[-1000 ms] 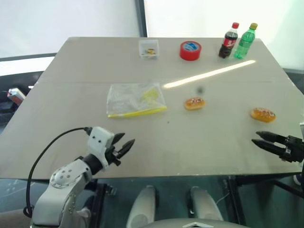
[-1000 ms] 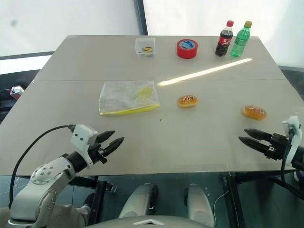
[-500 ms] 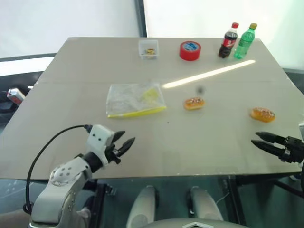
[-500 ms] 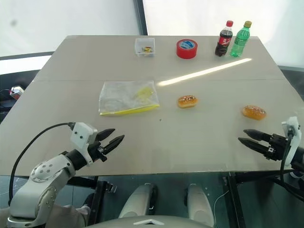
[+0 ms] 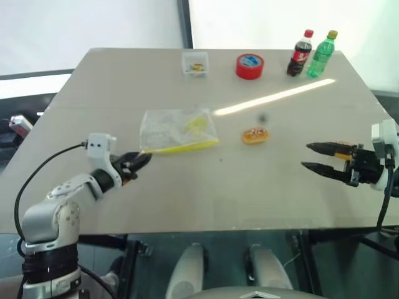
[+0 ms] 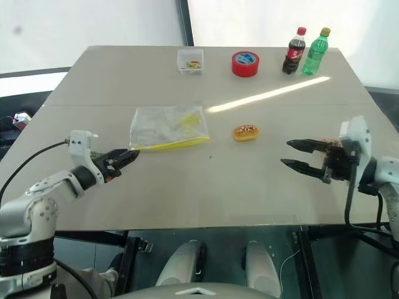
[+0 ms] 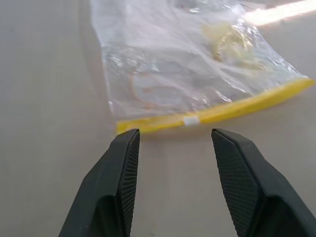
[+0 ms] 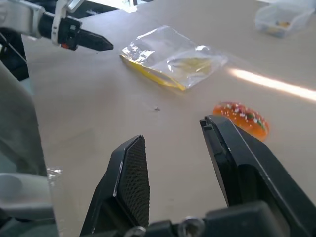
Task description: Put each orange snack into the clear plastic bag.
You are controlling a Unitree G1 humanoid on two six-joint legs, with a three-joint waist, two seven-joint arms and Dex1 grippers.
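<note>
Left gripper (image 7: 174,140) part open just before clear plastic bag (image 7: 187,69); right gripper (image 6: 298,154) parted, empty, near orange snack (image 6: 246,132)

**A robot test room, not a home**

A plain grey counter (image 6: 262,199) stands in a bare room with white walls and a dark upright post (image 6: 182,22) behind it. The few things on it look like set-out props: a red tape roll (image 6: 245,63), a cola bottle (image 6: 295,51), a green bottle (image 6: 314,51) and a small clear box (image 6: 190,61) in a row along the far edge. Loose cable (image 6: 31,162) runs along the robot's arm. No furnishings or decoration show.
</note>
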